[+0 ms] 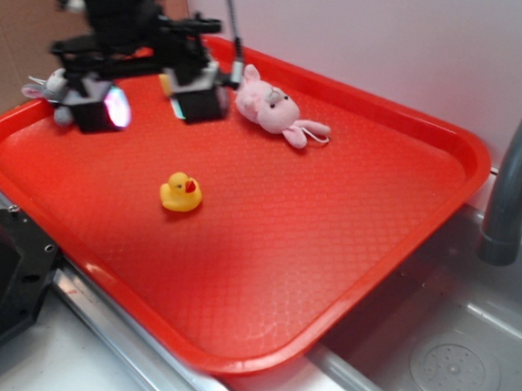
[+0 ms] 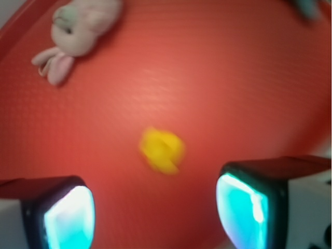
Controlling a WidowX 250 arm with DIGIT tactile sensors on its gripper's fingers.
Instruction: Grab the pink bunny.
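Observation:
The pink bunny [image 1: 270, 108] lies on its side near the far rim of the red tray [image 1: 347, 258]; in the wrist view the pink bunny [image 2: 78, 33] shows at the top left. My gripper [image 1: 152, 105] hovers above the tray's back left part, just left of the bunny, and is open with nothing between its fingers [image 1: 104, 109]. From the wrist camera, the gripper [image 2: 155, 220] frames the yellow duck, its glowing pads wide apart.
A yellow rubber duck [image 1: 181, 192] stands mid-tray, and the duck [image 2: 162, 150] appears blurred in the wrist view. A grey and white plush animal [image 1: 51, 86] lies behind the gripper at the left rim. A grey faucet [image 1: 519, 172] and sink [image 1: 448, 358] are to the right.

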